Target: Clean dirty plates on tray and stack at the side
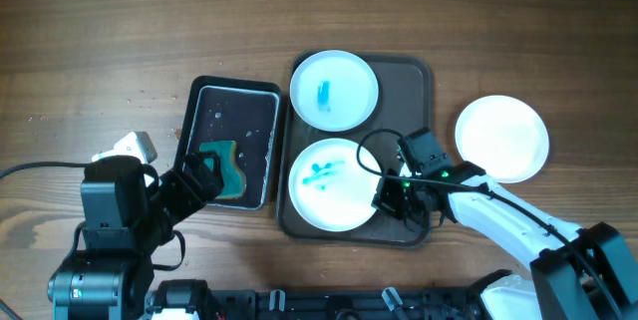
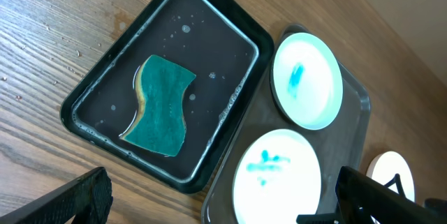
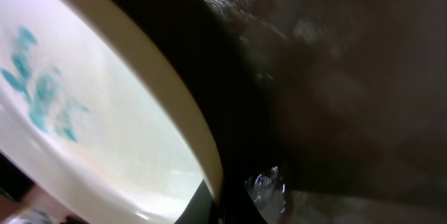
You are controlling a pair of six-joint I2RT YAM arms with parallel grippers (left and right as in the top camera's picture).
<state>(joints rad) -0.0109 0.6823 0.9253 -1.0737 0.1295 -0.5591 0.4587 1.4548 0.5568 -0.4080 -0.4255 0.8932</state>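
The dark brown tray [image 1: 417, 71] holds two white plates. The far plate [image 1: 334, 89] has one blue smear and also shows in the left wrist view [image 2: 306, 79]. The near plate [image 1: 332, 182] has several blue smears and shows in the left wrist view [image 2: 276, 175] and the right wrist view [image 3: 91, 112]. A third, clean plate [image 1: 501, 139] lies on the table to the right of the tray. My right gripper [image 1: 392, 195] sits low at the near plate's right rim, its fingers [image 3: 220, 206] closed over the rim. My left gripper [image 1: 204, 175] is open and empty [image 2: 223, 206], above the sponge tray's near end.
A smaller black tray [image 1: 199, 96] with water drops stands left of the brown tray and holds a green-yellow sponge [image 1: 227, 165], which also shows in the left wrist view [image 2: 160, 105].
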